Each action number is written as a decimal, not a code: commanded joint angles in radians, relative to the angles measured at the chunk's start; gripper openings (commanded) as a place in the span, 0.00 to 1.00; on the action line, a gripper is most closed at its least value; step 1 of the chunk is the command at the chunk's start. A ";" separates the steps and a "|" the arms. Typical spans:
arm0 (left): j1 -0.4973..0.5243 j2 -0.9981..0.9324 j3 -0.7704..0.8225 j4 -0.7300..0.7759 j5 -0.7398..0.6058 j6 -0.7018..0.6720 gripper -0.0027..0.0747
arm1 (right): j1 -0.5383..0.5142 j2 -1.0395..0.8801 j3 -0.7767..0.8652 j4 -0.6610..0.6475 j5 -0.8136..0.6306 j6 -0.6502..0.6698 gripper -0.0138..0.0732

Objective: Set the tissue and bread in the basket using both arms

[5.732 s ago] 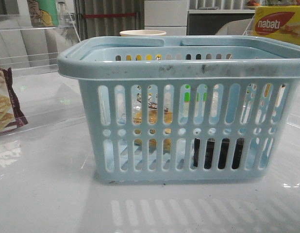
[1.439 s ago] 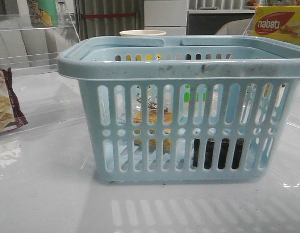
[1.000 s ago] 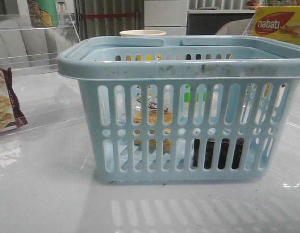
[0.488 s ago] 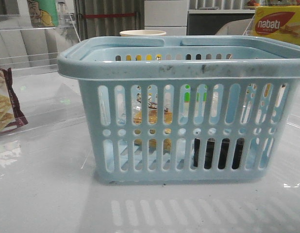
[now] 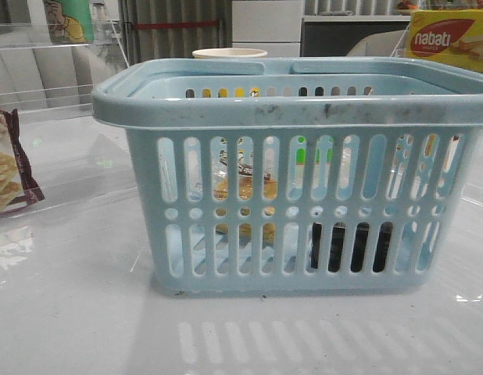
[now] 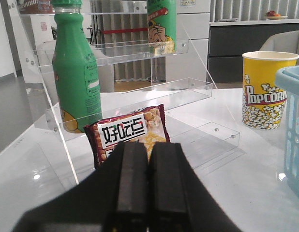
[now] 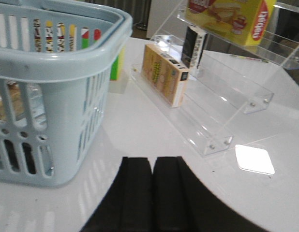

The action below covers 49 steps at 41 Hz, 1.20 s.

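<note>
Inside basket (image 5: 296, 109): bread (image 5: 243, 191) beside tissue (image 5: 352, 246).

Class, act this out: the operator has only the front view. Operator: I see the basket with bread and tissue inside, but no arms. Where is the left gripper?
Observer: The left gripper is shut and empty, facing a maroon packet.
Operator: And the right?
Observer: The right gripper is shut too, holding nothing, outside the basket.
Operator: What stands behind the basket?
Observer: A yellow popcorn cup.
</note>
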 commanded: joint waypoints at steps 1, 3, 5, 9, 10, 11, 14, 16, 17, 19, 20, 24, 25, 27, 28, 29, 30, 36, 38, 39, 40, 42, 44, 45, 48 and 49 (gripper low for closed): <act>-0.006 -0.017 -0.001 -0.002 -0.088 -0.010 0.16 | -0.054 -0.015 0.007 0.008 -0.185 -0.004 0.22; -0.006 -0.017 -0.001 -0.002 -0.088 -0.010 0.16 | -0.071 -0.015 0.023 0.017 -0.219 -0.004 0.22; -0.006 -0.017 -0.001 -0.002 -0.088 -0.010 0.16 | -0.077 -0.018 0.035 0.020 -0.240 -0.004 0.22; -0.006 -0.017 -0.001 -0.002 -0.088 -0.010 0.16 | -0.072 -0.018 0.033 0.020 -0.245 -0.004 0.22; -0.006 -0.017 -0.001 -0.002 -0.088 -0.010 0.16 | -0.066 -0.018 0.033 0.020 -0.245 -0.004 0.22; -0.006 -0.017 -0.001 -0.002 -0.088 -0.010 0.16 | -0.060 -0.018 0.033 0.020 -0.247 -0.004 0.22; -0.006 -0.017 -0.001 -0.002 -0.088 -0.010 0.16 | -0.040 -0.018 0.033 0.020 -0.247 -0.004 0.22; -0.006 -0.017 -0.001 -0.002 -0.088 -0.010 0.16 | -0.023 -0.018 0.033 0.020 -0.247 -0.004 0.22; -0.006 -0.017 -0.001 -0.002 -0.088 -0.010 0.16 | -0.017 -0.018 0.033 0.020 -0.247 -0.004 0.22; -0.006 -0.017 -0.001 -0.002 -0.088 -0.010 0.16 | -0.014 -0.018 0.033 0.020 -0.247 -0.004 0.22; -0.006 -0.017 -0.001 -0.002 -0.088 -0.010 0.16 | -0.014 -0.018 0.033 0.020 -0.247 -0.004 0.22; -0.006 -0.017 -0.001 -0.002 -0.088 -0.010 0.16 | -0.017 -0.018 0.033 0.020 -0.247 -0.004 0.22; -0.006 -0.017 -0.001 -0.002 -0.088 -0.010 0.16 | -0.017 -0.018 0.033 0.020 -0.247 -0.004 0.22; -0.006 -0.017 -0.001 -0.002 -0.088 -0.010 0.16 | -0.017 -0.018 0.033 0.020 -0.247 -0.004 0.22; -0.006 -0.017 -0.001 -0.002 -0.088 -0.010 0.16 | -0.017 -0.018 0.033 0.020 -0.247 -0.004 0.22; -0.006 -0.017 -0.001 -0.002 -0.088 -0.010 0.16 | -0.017 -0.018 0.033 0.020 -0.247 -0.004 0.22; -0.006 -0.017 -0.001 -0.002 -0.088 -0.010 0.16 | -0.017 -0.018 0.033 0.020 -0.247 -0.004 0.22; -0.006 -0.017 -0.001 -0.002 -0.088 -0.010 0.16 | -0.017 -0.018 0.033 0.020 -0.250 -0.003 0.22; -0.006 -0.017 -0.001 -0.002 -0.088 -0.010 0.16 | -0.017 -0.019 0.033 0.014 -0.250 0.016 0.22; -0.006 -0.017 -0.001 -0.002 -0.088 -0.010 0.16 | -0.017 -0.019 0.033 0.004 -0.251 0.029 0.22; -0.006 -0.017 -0.001 -0.002 -0.088 -0.010 0.16 | -0.017 -0.019 0.033 -0.017 -0.255 0.050 0.22; -0.006 -0.017 -0.001 -0.002 -0.088 -0.010 0.16 | -0.017 -0.019 0.033 -0.059 -0.262 0.106 0.22; -0.006 -0.017 -0.001 -0.002 -0.088 -0.010 0.16 | -0.017 -0.019 0.033 -0.100 -0.271 0.161 0.22; -0.006 -0.017 -0.001 -0.002 -0.088 -0.010 0.16 | -0.017 -0.019 0.033 -0.114 -0.275 0.193 0.22; -0.006 -0.017 -0.001 -0.002 -0.088 -0.010 0.16 | -0.017 -0.019 0.033 -0.114 -0.290 0.224 0.22; -0.006 -0.017 -0.001 -0.002 -0.088 -0.010 0.16 | -0.017 -0.019 0.033 -0.114 -0.296 0.228 0.22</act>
